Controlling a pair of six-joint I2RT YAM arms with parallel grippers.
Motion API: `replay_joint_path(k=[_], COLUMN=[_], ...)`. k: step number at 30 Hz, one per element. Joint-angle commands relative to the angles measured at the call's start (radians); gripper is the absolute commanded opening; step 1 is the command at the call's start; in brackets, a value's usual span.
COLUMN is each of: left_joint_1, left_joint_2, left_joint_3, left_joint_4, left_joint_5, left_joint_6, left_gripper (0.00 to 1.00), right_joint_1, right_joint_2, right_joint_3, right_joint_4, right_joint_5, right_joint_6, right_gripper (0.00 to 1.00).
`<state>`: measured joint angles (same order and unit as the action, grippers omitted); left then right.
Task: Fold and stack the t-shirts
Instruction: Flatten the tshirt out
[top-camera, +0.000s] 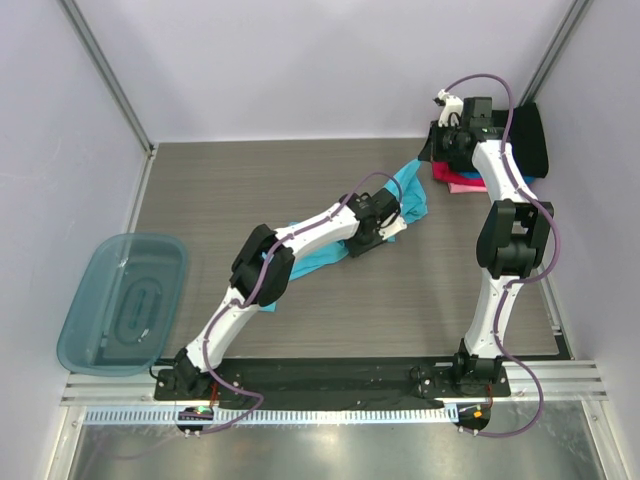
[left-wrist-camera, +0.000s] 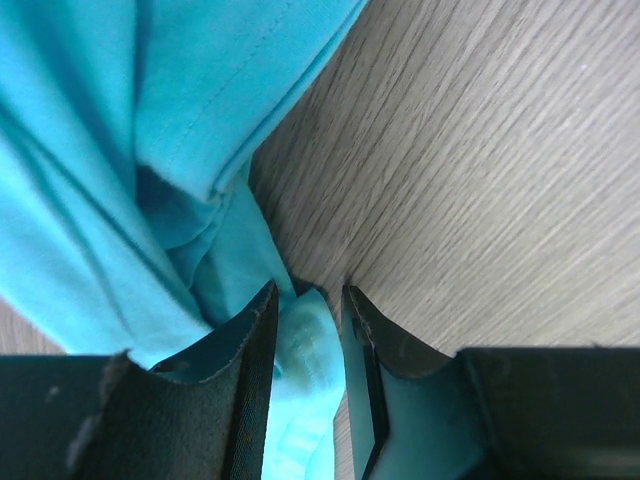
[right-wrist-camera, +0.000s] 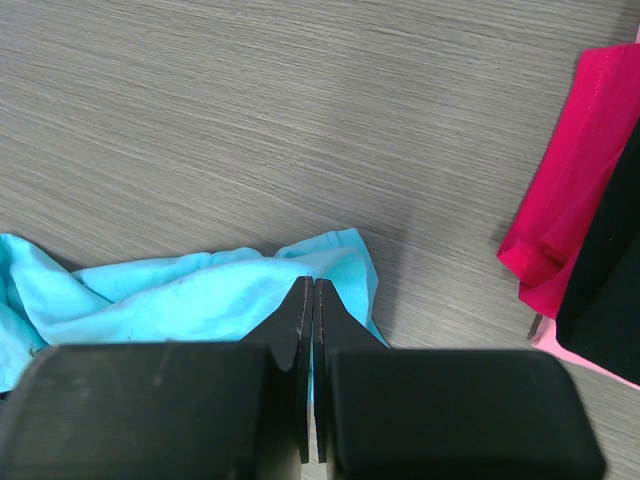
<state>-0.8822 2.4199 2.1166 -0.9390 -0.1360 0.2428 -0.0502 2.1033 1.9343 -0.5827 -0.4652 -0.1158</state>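
A bright turquoise t-shirt (top-camera: 408, 192) lies crumpled and stretched across the middle of the table, with a tail under the left arm. My left gripper (top-camera: 395, 226) is part open around a bunched fold of it (left-wrist-camera: 100, 150), and the cloth fills the narrow gap between the fingertips (left-wrist-camera: 308, 305). My right gripper (top-camera: 436, 152) is at the shirt's far corner (right-wrist-camera: 180, 295), its jaws pressed together (right-wrist-camera: 313, 285) with a sliver of turquoise between them. A folded magenta t-shirt (right-wrist-camera: 575, 170) with a black one (right-wrist-camera: 610, 270) on top sits at the back right (top-camera: 465, 183).
A translucent blue-grey plastic bin (top-camera: 125, 300) stands off the table's left edge. White walls with metal posts close in the back and both sides. The black shirt (top-camera: 530, 140) reaches to the right wall.
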Motion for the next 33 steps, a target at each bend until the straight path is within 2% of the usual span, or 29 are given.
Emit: replay_joint_path(k=[1, 6, 7, 10, 14, 20, 25, 29, 33], left_joint_1=[0.011, 0.017, 0.017, 0.019, 0.019, 0.045, 0.120, 0.189, 0.262], left_joint_2=[0.027, 0.051, 0.051, 0.033, -0.045, -0.356, -0.592, -0.720, -0.798], left_joint_3=[0.008, 0.014, 0.013, 0.009, -0.015, -0.093, -0.161, -0.231, -0.260], left_joint_4=[0.008, -0.004, -0.009, -0.020, -0.030, -0.032, -0.037, -0.038, -0.041], left_joint_5=[-0.008, -0.011, -0.010, -0.007, -0.016, -0.010, -0.063, -0.100, -0.080], left_joint_6=[0.000, 0.004, 0.006, 0.001, 0.010, 0.041, 0.076, 0.108, 0.104], left_gripper=[0.33, 0.22, 0.12, 0.00, 0.00, 0.00, 0.00, 0.00, 0.00], right_joint_1=[-0.004, -0.004, -0.004, -0.004, -0.004, -0.011, -0.028, -0.054, -0.063], right_joint_2=[-0.058, -0.057, -0.057, -0.058, -0.063, -0.121, -0.210, -0.290, -0.371], right_joint_3=[0.000, -0.003, -0.005, -0.009, -0.005, 0.023, 0.002, -0.005, 0.018], right_joint_4=[0.027, 0.027, 0.027, 0.027, 0.027, 0.027, 0.038, 0.041, 0.029], right_joint_5=[0.002, -0.003, -0.003, -0.003, -0.001, 0.013, 0.056, 0.079, 0.071], right_joint_6=[-0.008, -0.007, -0.008, -0.008, -0.010, 0.010, 0.054, 0.091, 0.087], right_gripper=[0.01, 0.01, 0.01, 0.01, 0.01, 0.01, 0.01, 0.01, 0.01])
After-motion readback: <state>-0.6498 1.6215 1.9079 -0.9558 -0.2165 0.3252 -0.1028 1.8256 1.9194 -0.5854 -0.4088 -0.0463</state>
